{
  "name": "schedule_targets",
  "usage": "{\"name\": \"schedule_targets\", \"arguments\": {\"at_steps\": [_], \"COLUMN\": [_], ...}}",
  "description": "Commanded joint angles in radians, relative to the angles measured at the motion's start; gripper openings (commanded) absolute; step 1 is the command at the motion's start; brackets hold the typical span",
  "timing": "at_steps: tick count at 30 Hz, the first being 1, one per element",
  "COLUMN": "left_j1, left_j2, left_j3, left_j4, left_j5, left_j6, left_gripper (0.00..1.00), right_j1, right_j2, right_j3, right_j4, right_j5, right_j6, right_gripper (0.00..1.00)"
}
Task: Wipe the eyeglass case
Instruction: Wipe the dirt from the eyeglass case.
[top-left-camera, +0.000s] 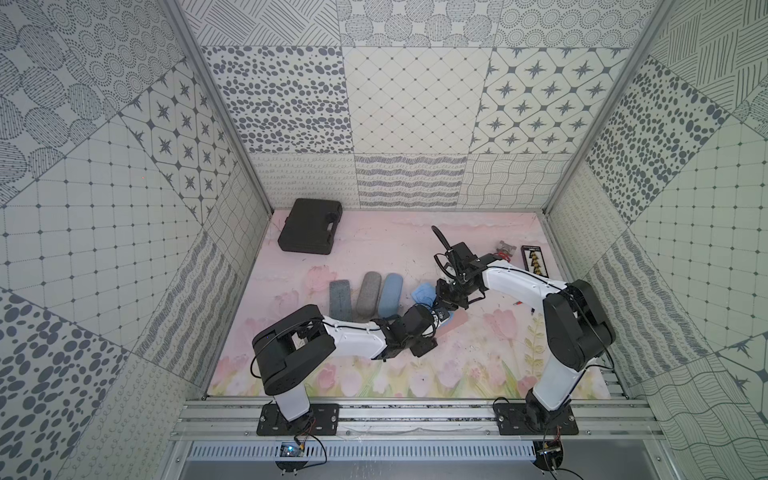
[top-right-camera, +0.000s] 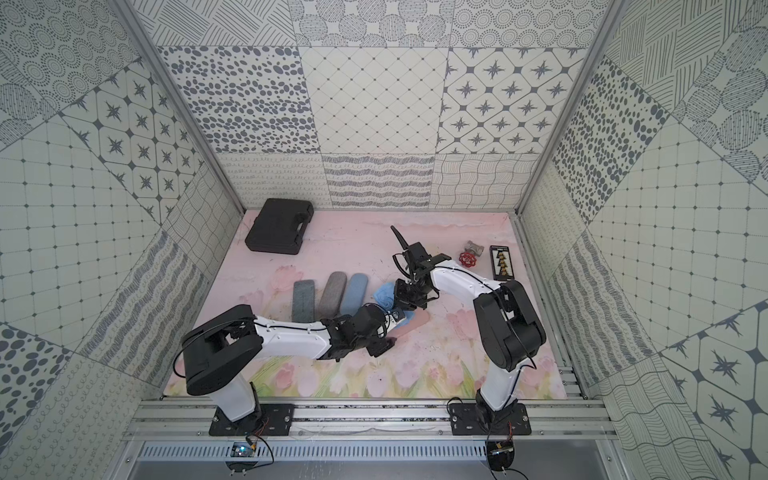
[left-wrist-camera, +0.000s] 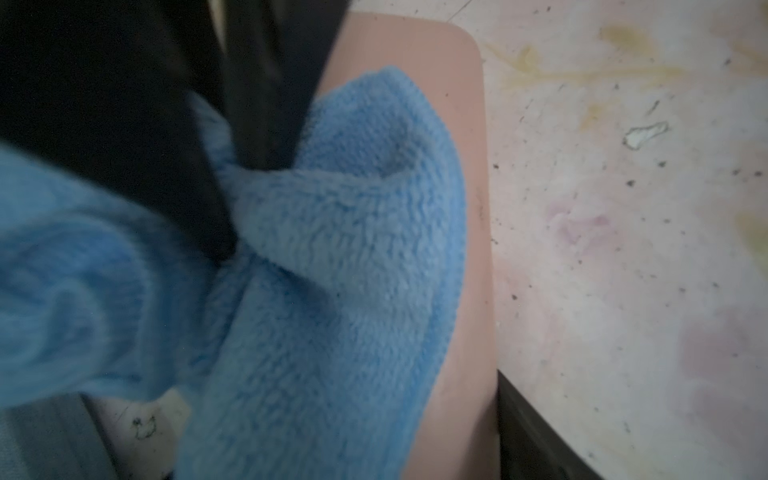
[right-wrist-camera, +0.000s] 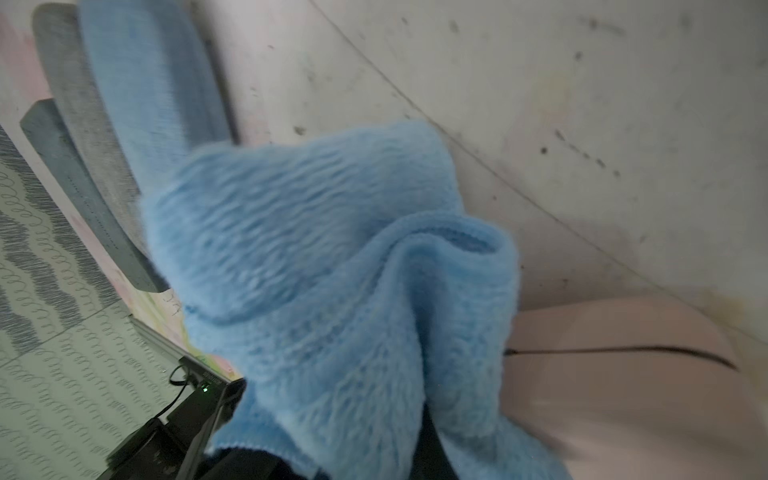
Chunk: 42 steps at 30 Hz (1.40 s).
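Two grips: left fingers (left-wrist-camera: 532, 436) are clamping pink eyeglass case (left-wrist-camera: 399, 45); right fingers (left-wrist-camera: 266, 104) are likely wiping with pinched blue cloth (left-wrist-camera: 332, 270); next, bare end.

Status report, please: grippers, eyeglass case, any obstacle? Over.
Left gripper holds pink case. Right gripper shut on blue cloth, cloth on case. Three other cases lie apart.

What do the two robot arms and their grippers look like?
Both the left arm and the right arm have white links between bulky black joints. A thin black cable runs along each. The left gripper and right gripper are black. Each arm stands on a black base plate.
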<state>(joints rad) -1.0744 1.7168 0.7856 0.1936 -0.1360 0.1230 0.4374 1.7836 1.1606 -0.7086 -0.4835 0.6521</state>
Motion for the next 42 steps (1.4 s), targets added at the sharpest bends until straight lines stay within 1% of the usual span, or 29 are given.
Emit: {"name": "schedule_targets", "arguments": {"at_steps": [1,3,4,5,6,7,8,10,13,15,16,17,19,20,21,22,23,24,26,27,28,29,30,32,34,37,40,42], "left_j1": [-0.007,-0.007,-0.008,-0.007,-0.008,-0.007,-0.008,-0.008,0.0,0.006,0.011,0.017,0.026,0.029,0.032,0.033,0.033,0.034,0.034,0.034,0.033,0.033,0.033,0.03,0.02,-0.005,-0.016,-0.017], "left_j2": [0.01,0.011,0.013,0.016,0.02,0.023,0.029,0.039,0.042,0.04,0.037,0.036,0.034,0.031,0.031,0.031,0.03,0.031,0.033,0.034,0.035,0.036,0.036,0.035,0.034,0.037,0.034,0.031], "left_j3": [0.016,0.019,0.022,0.026,0.034,0.042,0.052,0.07,0.086,0.092,0.093,0.093,0.091,0.09,0.089,0.088,0.087,0.087,0.087,0.086,0.086,0.087,0.086,0.077,0.073,0.075,0.073,0.072], "left_j4": [0.026,0.019,0.015,0.007,-0.006,-0.019,-0.032,-0.062,-0.086,-0.099,-0.103,-0.105,-0.106,-0.105,-0.104,-0.103,-0.103,-0.102,-0.102,-0.101,-0.1,-0.1,-0.1,-0.092,-0.09,-0.094,-0.094,-0.094], "left_j5": [-0.06,-0.059,-0.06,-0.059,-0.056,-0.051,-0.044,-0.026,0.007,0.029,0.037,0.045,0.055,0.058,0.06,0.063,0.065,0.067,0.066,0.066,0.064,0.064,0.065,0.06,0.038,-0.021,-0.08,-0.105], "left_j6": [0.01,0.007,0.005,0.0,-0.003,-0.007,-0.012,-0.02,-0.029,-0.037,-0.04,-0.043,-0.049,-0.052,-0.054,-0.054,-0.054,-0.053,-0.051,-0.051,-0.049,-0.048,-0.045,-0.032,-0.013,0.017,0.017,0.012], "left_gripper": [0.45,0.44,0.44,0.44,0.43,0.43,0.42,0.4,0.38,0.38,0.38,0.37,0.36,0.36,0.36,0.36,0.36,0.36,0.35,0.35,0.35,0.35,0.35,0.34,0.33,0.32,0.3,0.29], "right_j1": [-0.105,-0.113,-0.112,-0.11,-0.106,-0.098,-0.081,-0.041,0.013,0.031,0.031,0.027,-0.003,-0.03,-0.064,-0.105,-0.138,-0.16,-0.165,-0.157,-0.144,-0.127,-0.109,-0.057,0.003,0.089,0.142,0.159], "right_j2": [0.017,0.006,-0.005,-0.019,-0.037,-0.056,-0.079,-0.11,-0.126,-0.141,-0.154,-0.167,-0.172,-0.166,-0.157,-0.145,-0.132,-0.118,-0.102,-0.102,-0.1,-0.097,-0.095,-0.086,-0.045,0.05,0.127,0.156], "right_j3": [0.008,0.075,0.098,0.123,0.148,0.169,0.186,0.207,0.162,0.072,0.006,-0.056,-0.166,-0.213,-0.247,-0.263,-0.254,-0.222,-0.116,-0.072,-0.024,0.031,0.076,0.17,0.26,0.373,0.399,0.391], "right_j4": [-0.154,-0.296,-0.331,-0.357,-0.373,-0.376,-0.371,-0.355,-0.286,-0.168,-0.081,0.0,0.106,0.133,0.135,0.098,0.028,-0.06,-0.216,-0.257,-0.291,-0.317,-0.333,-0.334,-0.344,-0.35,-0.294,-0.262], "right_j5": [0.152,0.497,0.603,0.691,0.735,0.74,0.722,0.615,0.329,0.13,0.041,-0.023,-0.092,-0.118,-0.124,-0.099,-0.029,0.07,0.396,0.521,0.628,0.699,0.725,0.705,0.631,0.49,0.371,0.284], "right_j6": [-0.102,-0.217,-0.244,-0.267,-0.281,-0.292,-0.293,-0.272,-0.162,-0.052,0.014,0.078,0.148,0.155,0.145,0.109,0.042,-0.025,-0.146,-0.18,-0.209,-0.234,-0.253,-0.291,-0.308,-0.286,-0.225,-0.184], "right_gripper": [0.0,0.0,0.0,0.0,0.0,0.0,0.0,0.0,0.0,0.0,0.0,0.0,0.0,0.0,0.0,0.0,0.0,0.0,0.0,0.0,0.0,0.0,0.0,0.0,0.0,0.0,0.0,0.0]}}
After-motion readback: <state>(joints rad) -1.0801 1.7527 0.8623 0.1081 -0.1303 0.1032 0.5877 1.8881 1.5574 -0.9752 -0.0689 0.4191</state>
